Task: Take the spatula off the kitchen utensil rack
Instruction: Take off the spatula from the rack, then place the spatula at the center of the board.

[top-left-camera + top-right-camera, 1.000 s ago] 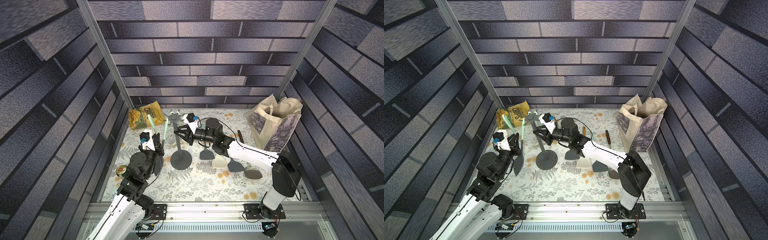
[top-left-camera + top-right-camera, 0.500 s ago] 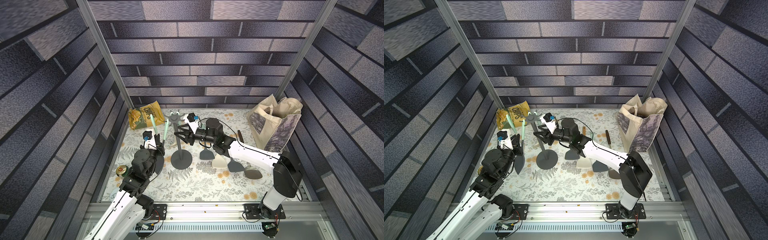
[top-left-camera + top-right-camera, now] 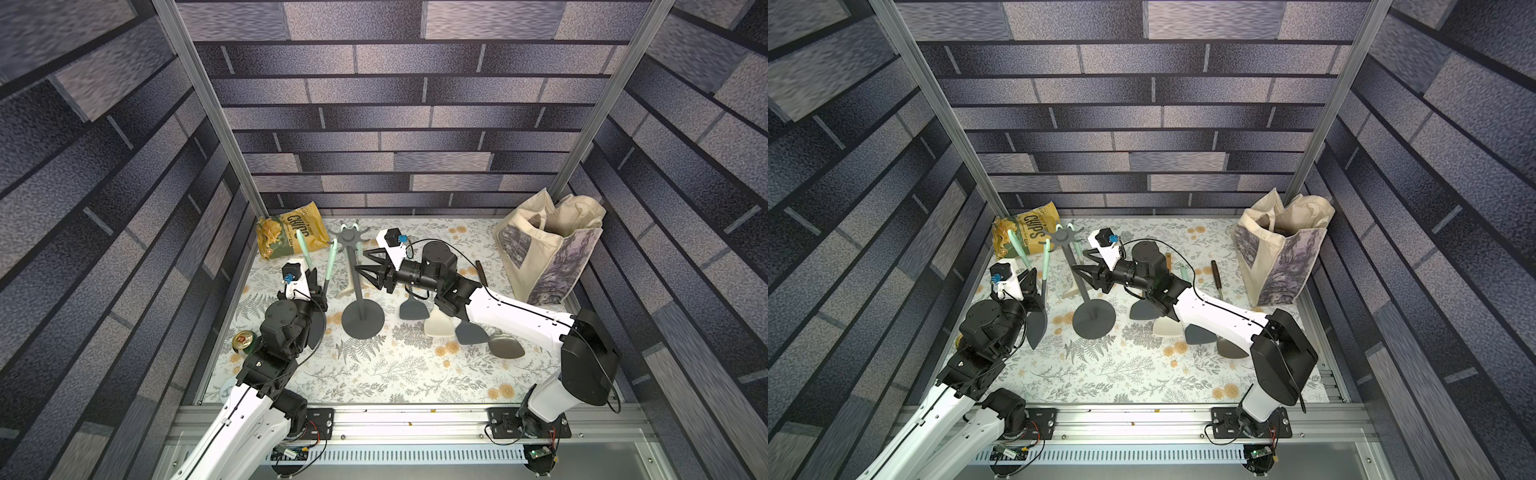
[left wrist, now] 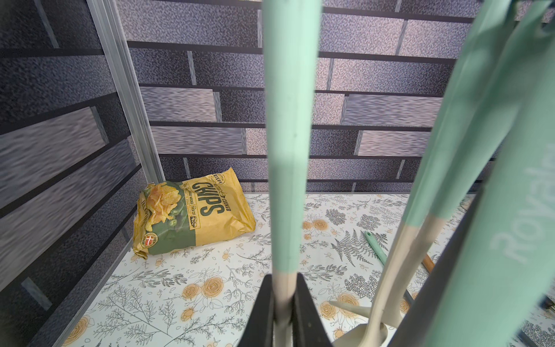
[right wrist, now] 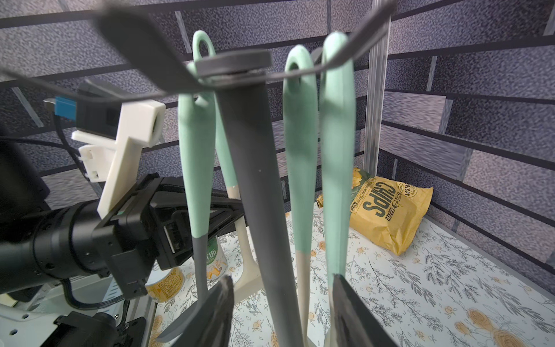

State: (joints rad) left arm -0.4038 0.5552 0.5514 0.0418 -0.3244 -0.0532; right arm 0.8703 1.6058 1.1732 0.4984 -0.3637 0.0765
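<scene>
Right gripper (image 3: 360,261), since a second ago: unclasped from the thin upright pole (image 5: 264,195); released now, jaws straddling it with a gap on each side.
Mint-handled spatula with a beige neck (image 4: 289,150): off its hook, tilted, clear of the star-shaped crown (image 3: 351,239) in both top views; blade end hidden there behind the arm.
Dark grey kitchen utensil rack (image 3: 363,320): upright on its round base, mid-table; three other handles hanging from the crown.
Left gripper (image 4: 283,303): clenched on the beige neck just below the mint handle.
Step in hand, as judged: carrying the spatula clear and laying it down.
Doing it well: draw outward from the crown before lowering; hold firm against likely levering from the long handle above the grip; steer wide of the dark-bladed utensil (image 5: 196,168) hanging just beside; pick bare floral table (image 3: 374,374), short of the yellow chips bag (image 3: 286,224).
Right gripper, next: back straight off, brushing neither pole nor hanging handles; rack unheld, so probably easy to tip.
</scene>
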